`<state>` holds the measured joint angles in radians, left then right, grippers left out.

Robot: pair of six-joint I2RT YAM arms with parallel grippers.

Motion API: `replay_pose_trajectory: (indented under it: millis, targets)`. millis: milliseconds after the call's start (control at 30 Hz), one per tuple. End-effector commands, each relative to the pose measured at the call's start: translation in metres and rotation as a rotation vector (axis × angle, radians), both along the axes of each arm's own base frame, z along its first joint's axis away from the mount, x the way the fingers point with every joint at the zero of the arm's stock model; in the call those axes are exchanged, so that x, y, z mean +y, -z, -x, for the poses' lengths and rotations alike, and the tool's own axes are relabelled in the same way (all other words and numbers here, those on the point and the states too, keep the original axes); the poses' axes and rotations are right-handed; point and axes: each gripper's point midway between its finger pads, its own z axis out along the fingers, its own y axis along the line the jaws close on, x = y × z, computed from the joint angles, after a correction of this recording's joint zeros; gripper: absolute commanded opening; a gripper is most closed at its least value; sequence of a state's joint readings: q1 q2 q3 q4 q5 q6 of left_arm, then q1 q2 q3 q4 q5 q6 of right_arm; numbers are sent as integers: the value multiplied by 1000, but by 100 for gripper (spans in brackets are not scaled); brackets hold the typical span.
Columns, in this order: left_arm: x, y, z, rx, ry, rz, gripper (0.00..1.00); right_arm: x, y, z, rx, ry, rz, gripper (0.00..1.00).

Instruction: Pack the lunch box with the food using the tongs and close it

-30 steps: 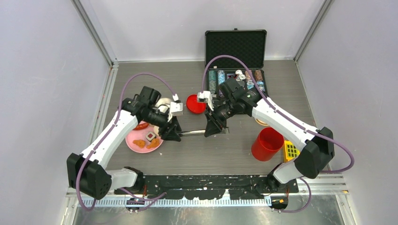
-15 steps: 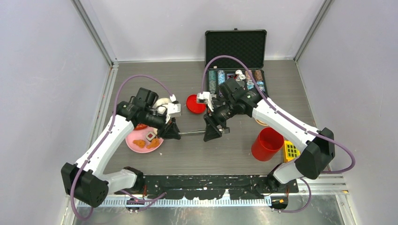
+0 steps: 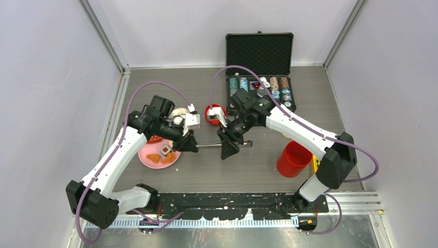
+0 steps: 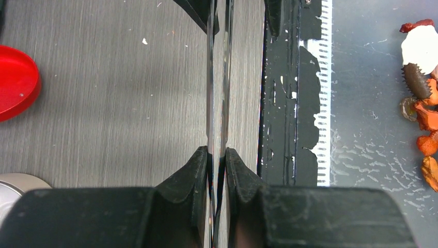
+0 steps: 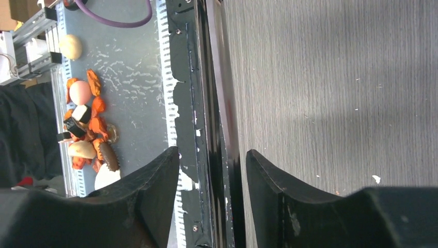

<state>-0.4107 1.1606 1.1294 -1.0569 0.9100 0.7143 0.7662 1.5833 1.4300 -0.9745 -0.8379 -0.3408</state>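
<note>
The thin silver tongs hang level above the table's middle, between my two grippers. My left gripper is shut on their left end; in the left wrist view both slim arms run out from between its pads. My right gripper stands open astride the tongs' right end, with a gap on both sides. The food lies on the pink plate, beneath my left arm. The lunch box's red canister stands open at the right. Its red lid and the steel bowl lie further back.
An open black case of poker chips sits at the back. A yellow block toy lies right of the canister. Loose toy food pieces lie beyond the black rail at the table's near edge.
My left gripper has shut on the tongs. My right gripper has opened, let go of them and moved slightly left.
</note>
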Motion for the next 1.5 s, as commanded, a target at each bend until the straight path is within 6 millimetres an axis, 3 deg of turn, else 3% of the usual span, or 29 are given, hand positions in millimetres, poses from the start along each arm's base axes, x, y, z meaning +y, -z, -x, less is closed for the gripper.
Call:
replay_pose_trajectory:
  millis: [0, 433, 533, 667, 833, 933, 1133, 1467]
  targets:
    - [-3, -16, 0, -41, 9, 30, 8, 7, -17, -6, -38, 7, -41, 53]
    - [-2, -17, 1, -35, -8, 32, 11, 8, -17, -8, -51, 16, -40, 28]
    - [2, -22, -5, -54, -45, -2, 31, 6, -20, -10, -70, 23, -41, 25]
    - [17, -45, -21, -77, -185, -9, 66, 3, -23, -14, -120, 38, -35, 25]
    - [46, -95, -54, -76, -454, 181, 88, -1, -22, -35, -222, 117, 5, 25]
    - [64, -106, -77, -48, -606, 218, 96, 1, -22, -52, -284, 174, 28, 28]
    - [103, -105, -114, 31, -846, 282, 98, 13, -15, -73, -385, 211, 87, 32]
    - [126, -89, -131, 100, -943, 287, 98, 42, 3, -94, -458, 240, 162, 33]
